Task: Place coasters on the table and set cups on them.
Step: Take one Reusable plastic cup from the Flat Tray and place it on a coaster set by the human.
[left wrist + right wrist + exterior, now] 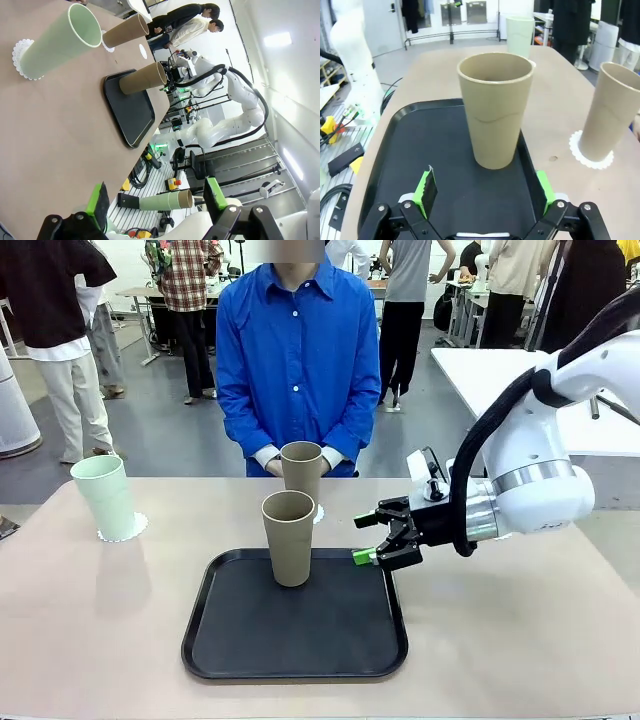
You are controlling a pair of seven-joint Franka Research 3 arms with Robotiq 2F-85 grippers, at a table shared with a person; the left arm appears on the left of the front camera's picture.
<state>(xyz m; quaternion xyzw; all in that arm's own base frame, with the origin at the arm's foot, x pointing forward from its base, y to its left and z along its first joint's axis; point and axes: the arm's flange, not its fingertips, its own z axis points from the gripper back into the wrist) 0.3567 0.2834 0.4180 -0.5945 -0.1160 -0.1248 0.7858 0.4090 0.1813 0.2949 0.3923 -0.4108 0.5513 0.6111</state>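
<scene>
A tan cup (288, 538) (495, 107) stands upright on the black tray (295, 640). My right gripper (385, 537) (485, 190) hangs open just right of it at the tray's edge, its jaws facing the cup without touching it. A second tan cup (301, 472) (610, 112) stands on a white scalloped coaster (590, 154) at the far middle of the table (520, 640). The mint green cup (103, 497) (60, 42) stands on another coaster (128, 530) at the far left. My left gripper (155, 197) is open and holds nothing, off the table's left side.
A person in a blue shirt (298, 360) stands at the far edge with hands clasped just behind the far tan cup. A white table (500, 380) stands at the back right. The near table surface on both sides of the tray is bare.
</scene>
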